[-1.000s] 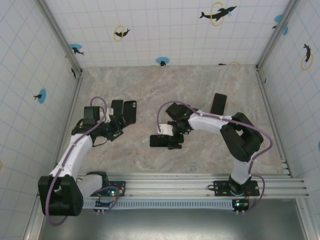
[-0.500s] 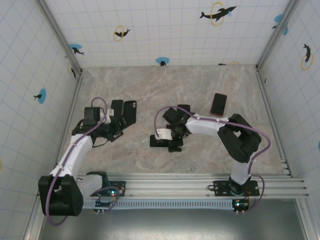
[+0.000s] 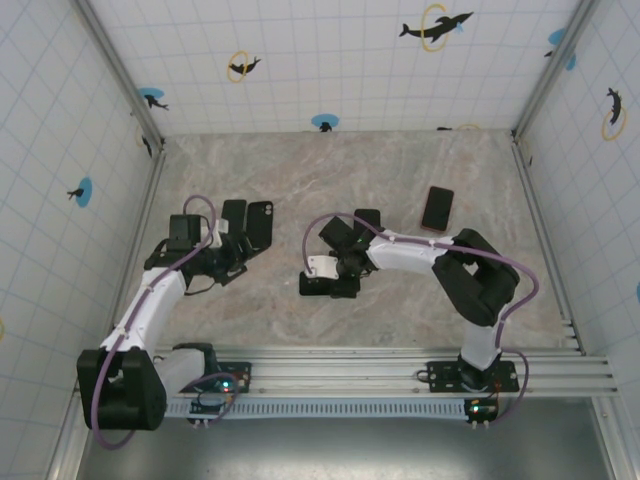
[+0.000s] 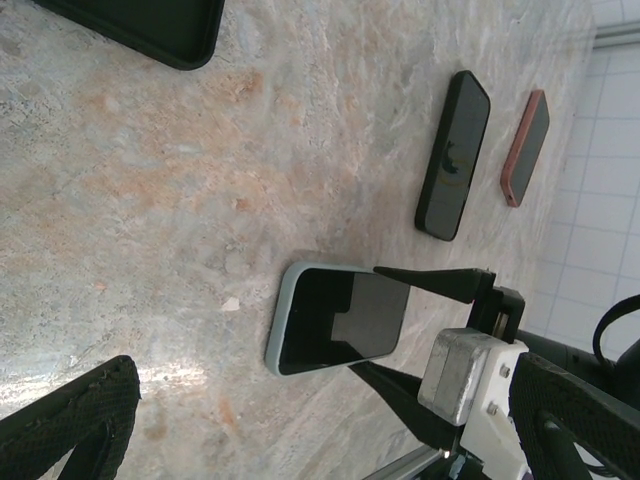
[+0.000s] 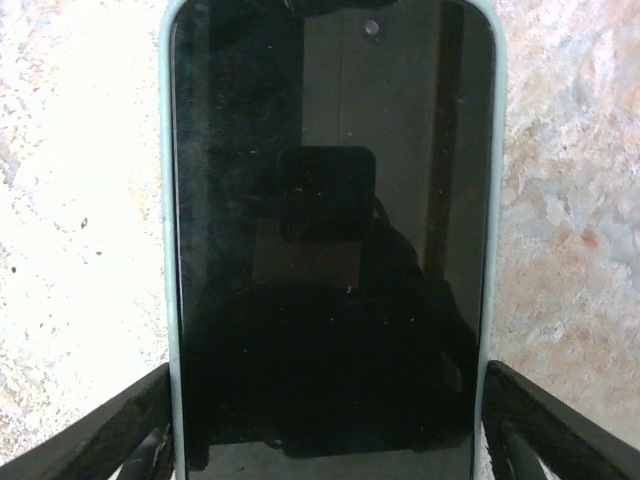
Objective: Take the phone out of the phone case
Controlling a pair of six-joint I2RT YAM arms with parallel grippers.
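Two sets of jaws work over the marbled bench.

1. Right jaws. They straddle the phone, which lies flat, screen up, seated in its pale blue phone case. One dark finger stands at each long edge of the case, at the end nearest the wrist. The rest of the phone projects forward past the fingertips. The fingers are against both edges of the case, and the right jaws are closing on it.

2. Left jaws. They are released and spread wide, with bare bench between their ribbed fingers. A black case lies flat on the bench just ahead of them. The cased phone lies well off to one side of the left jaws, apart from them.

3. Other items. Off to one side of the right jaws, toward the back wall, two more handsets lie flat and side by side without touching. The black handset is the nearer to the jaws. The reddish-brown handset lies just outside it.
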